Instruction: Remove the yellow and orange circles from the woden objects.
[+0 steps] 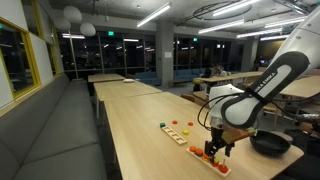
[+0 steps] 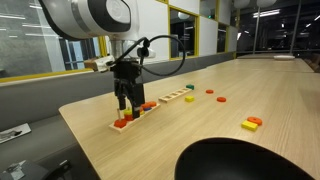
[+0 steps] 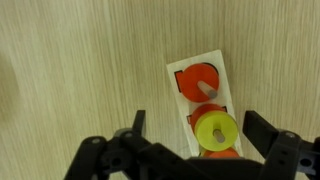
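Two pale wooden strips lie on the table. The near strip [image 1: 211,159] [image 2: 133,116] carries red, yellow and orange round pieces on pegs. The far strip [image 1: 176,132] [image 2: 173,96] holds no pieces. In the wrist view the near strip [image 3: 208,62] shows a red circle [image 3: 190,79] on a peg, then a yellow ring [image 3: 216,130] stacked on a red piece, with an orange piece [image 3: 222,155] at the frame's lower edge. My gripper [image 3: 203,135] [image 1: 216,147] [image 2: 126,104] hangs over the near strip, open, its fingers either side of the yellow ring without touching it.
A black bowl [image 1: 270,145] [image 2: 250,162] stands on the table near the strips. Loose pieces lie on the tabletop: a yellow and orange pair [image 2: 251,123], two red ones [image 2: 221,98], a yellow one [image 2: 189,98]. The table edge runs close to the near strip.
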Robot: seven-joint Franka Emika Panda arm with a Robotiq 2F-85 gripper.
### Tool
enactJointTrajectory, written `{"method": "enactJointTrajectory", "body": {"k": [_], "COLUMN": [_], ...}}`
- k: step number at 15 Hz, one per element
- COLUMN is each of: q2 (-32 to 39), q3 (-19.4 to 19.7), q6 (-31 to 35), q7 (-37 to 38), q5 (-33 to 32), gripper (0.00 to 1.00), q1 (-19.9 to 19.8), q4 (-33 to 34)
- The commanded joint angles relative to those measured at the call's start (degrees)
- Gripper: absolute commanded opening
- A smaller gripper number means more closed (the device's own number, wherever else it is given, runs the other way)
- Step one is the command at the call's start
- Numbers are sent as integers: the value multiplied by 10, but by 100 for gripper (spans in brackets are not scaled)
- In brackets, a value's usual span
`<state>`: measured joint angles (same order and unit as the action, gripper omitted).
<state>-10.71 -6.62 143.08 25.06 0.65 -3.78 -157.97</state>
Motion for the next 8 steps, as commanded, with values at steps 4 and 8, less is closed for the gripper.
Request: {"method": "enactJointTrajectory", "body": {"k": [4,8], "q2": [25,36], "q3": [7,9], "q6": [18,24], "q7": [16,17], "q5": [-16,-16], "gripper": [100,100], "q1": [5,6], "q4": [13,24]}}
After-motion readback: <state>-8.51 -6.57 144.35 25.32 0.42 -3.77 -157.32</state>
